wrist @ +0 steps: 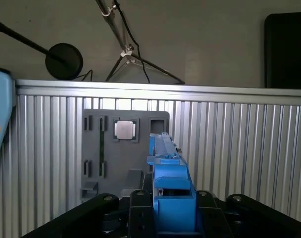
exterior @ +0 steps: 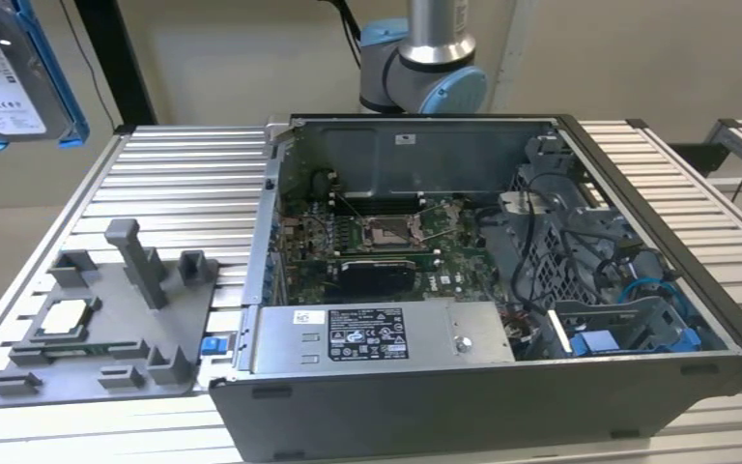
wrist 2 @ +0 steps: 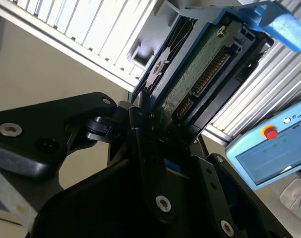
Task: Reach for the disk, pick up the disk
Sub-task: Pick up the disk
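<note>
Ribbed aluminium table [exterior: 178, 164] underneath. We note the flat silver metal disk [exterior: 8, 77], with its white label and blue plastic side rails, hanging clear of the table at ten o'clock in the exterior view. The black gripper [wrist 2: 157, 124] is clenched on one end of it. A grey plastic fixture plate [exterior: 100, 329] at eight o'clock carries a small square silver chip [exterior: 65, 317]. We judge the risk to be the short end grip with a long overhang: the disk could pivot, slip and drop.

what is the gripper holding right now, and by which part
The disk. The fingers clamp one end of it, down by the blue side rails, and the rest sticks out beyond the gripper.
</note>
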`<action>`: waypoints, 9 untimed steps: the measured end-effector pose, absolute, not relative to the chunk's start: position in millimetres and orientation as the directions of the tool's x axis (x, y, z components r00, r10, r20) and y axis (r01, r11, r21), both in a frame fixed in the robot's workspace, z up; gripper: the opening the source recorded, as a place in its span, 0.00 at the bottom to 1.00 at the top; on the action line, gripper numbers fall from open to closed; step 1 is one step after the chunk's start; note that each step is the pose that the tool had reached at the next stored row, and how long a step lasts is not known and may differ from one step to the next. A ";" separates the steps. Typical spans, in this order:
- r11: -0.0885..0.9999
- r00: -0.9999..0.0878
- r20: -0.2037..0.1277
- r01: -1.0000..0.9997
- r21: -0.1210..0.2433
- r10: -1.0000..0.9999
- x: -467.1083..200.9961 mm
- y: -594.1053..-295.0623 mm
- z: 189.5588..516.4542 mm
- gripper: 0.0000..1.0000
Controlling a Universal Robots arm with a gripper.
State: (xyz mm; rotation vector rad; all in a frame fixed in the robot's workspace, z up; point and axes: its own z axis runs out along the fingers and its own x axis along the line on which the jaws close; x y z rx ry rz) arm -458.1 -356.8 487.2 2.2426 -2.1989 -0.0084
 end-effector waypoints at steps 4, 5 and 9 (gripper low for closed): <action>-0.020 0.020 -0.004 -1.000 0.004 -1.000 -457.9 -356.9 487.2 0.00; -0.020 0.020 -0.003 -1.000 0.004 -1.000 -457.6 -356.8 487.3 0.00; -0.020 0.020 -0.003 -1.000 0.004 -1.000 -455.5 -356.8 487.3 0.00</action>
